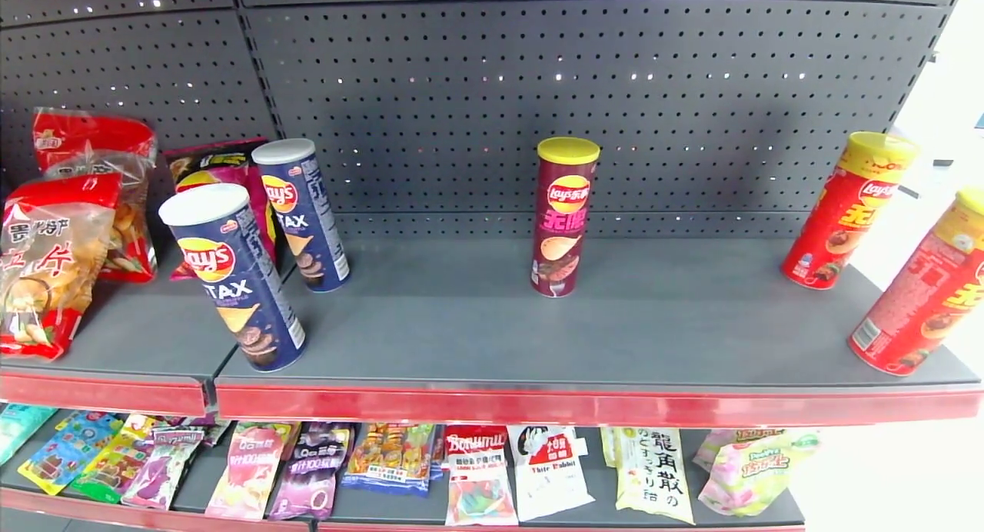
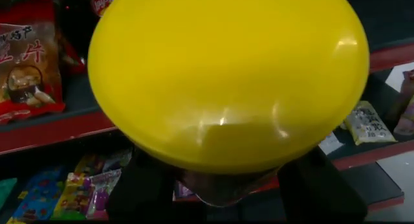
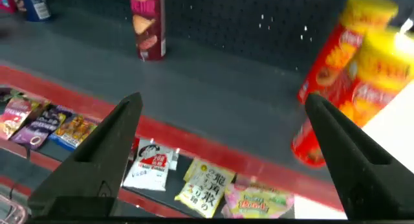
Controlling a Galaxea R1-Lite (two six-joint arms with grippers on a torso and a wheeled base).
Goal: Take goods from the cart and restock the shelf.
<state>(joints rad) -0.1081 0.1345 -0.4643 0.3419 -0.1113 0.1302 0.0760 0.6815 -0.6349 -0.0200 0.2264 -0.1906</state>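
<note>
Yellow-lidded chip can (image 2: 223, 75), glossy, round-topped

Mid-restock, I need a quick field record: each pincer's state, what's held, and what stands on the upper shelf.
left pincer: shut on yellow-lidded can
right pincer: open, empty, facing the upper shelf
shelf left: front blue can, rear blue can, both standing beside red snack bags
shelf middle: maroon can, standing alone
shelf right: rear red can, front red can, standing
free space: bare stretches either side of the maroon can
lower shelf: candy packets lying flat
</note>
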